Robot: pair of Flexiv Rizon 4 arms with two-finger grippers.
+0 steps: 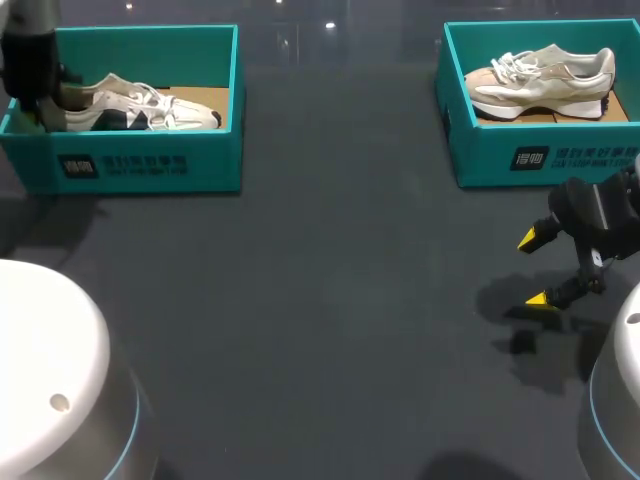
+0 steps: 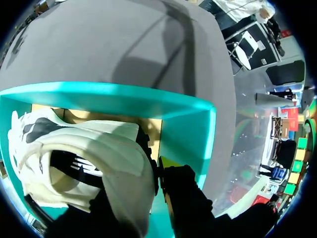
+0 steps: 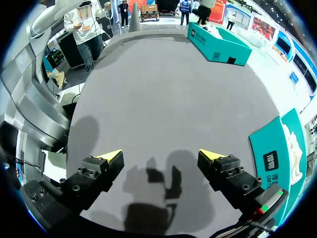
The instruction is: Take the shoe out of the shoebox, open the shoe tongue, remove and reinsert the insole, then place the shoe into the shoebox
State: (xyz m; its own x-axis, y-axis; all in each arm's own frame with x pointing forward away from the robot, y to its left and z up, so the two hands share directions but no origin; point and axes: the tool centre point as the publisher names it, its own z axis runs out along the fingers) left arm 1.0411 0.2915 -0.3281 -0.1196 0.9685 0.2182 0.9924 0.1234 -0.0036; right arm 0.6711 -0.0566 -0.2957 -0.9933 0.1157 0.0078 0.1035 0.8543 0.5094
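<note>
A white and black shoe (image 1: pixel 140 105) lies in the teal shoebox (image 1: pixel 140 160) at the far left. My left gripper (image 1: pixel 48 100) is down at its heel end, shut on the heel. In the left wrist view the shoe (image 2: pixel 74 158) fills the space ahead of the left gripper (image 2: pixel 154 171). One yellow fingertip (image 2: pixel 168 161) presses the outside of the heel, while the other finger is hidden inside the shoe. My right gripper (image 1: pixel 535 268) hangs open over the bare table at the right, holding nothing, and its fingers (image 3: pixel 111 157) stand wide apart.
A second teal shoebox (image 1: pixel 540 150) at the far right holds a beige and white shoe (image 1: pixel 545 80); its wall (image 3: pixel 277 158) shows just beside the right gripper. The dark grey table (image 1: pixel 330 300) stretches between the two boxes.
</note>
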